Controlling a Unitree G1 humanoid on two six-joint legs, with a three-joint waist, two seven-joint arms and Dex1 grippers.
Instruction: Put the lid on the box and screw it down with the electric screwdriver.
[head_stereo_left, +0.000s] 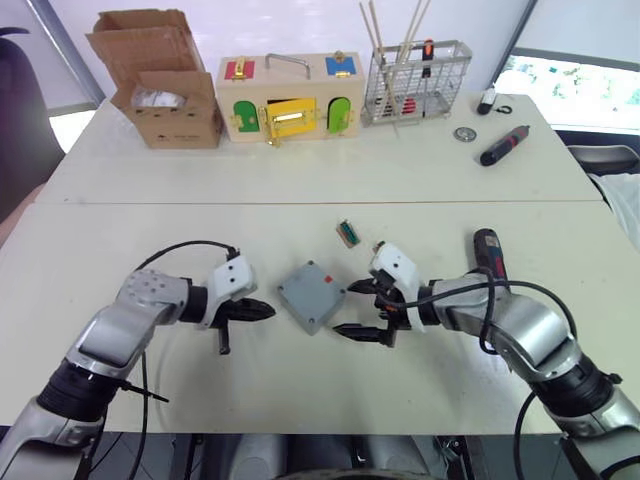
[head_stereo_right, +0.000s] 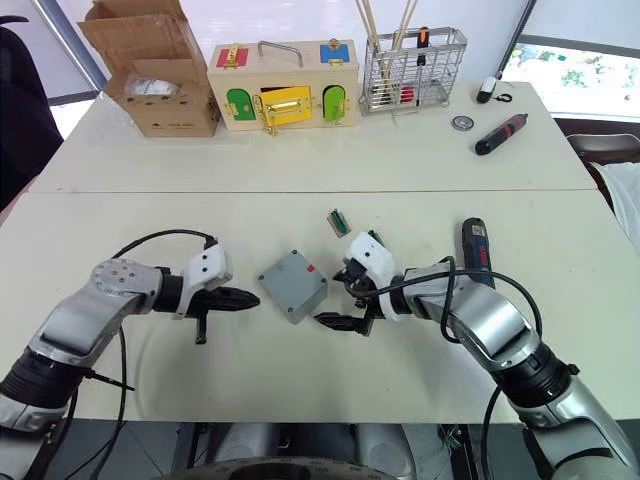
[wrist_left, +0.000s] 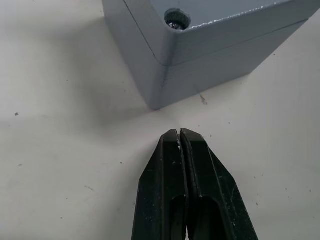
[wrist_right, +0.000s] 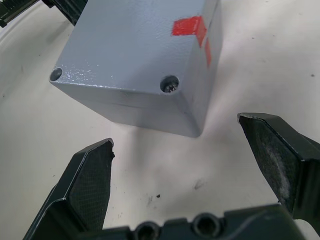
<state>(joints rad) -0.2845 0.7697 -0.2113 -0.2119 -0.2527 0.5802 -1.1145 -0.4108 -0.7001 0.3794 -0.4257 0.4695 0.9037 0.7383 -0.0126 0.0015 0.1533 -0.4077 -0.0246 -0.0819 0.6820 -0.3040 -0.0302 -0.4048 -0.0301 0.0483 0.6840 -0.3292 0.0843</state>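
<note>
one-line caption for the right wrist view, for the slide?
Open right gripper facing a corner of the lidded grey box, a screw seated in the near corner hole, red mark on top.

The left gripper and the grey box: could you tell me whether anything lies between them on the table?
Nothing does. In the left wrist view, the left gripper, fingers shut, points at a corner of the box, with bare white table between.

grey box (head_stereo_left: 312, 296) w/ red mark on top and side, black fingers (wrist_right: 90, 185), off-white desk (head_stereo_left: 300, 170), black electric screwdriver (head_stereo_left: 489, 252), wooden latch box (head_stereo_left: 291, 97) with green/yellow/red/blue panels
</note>
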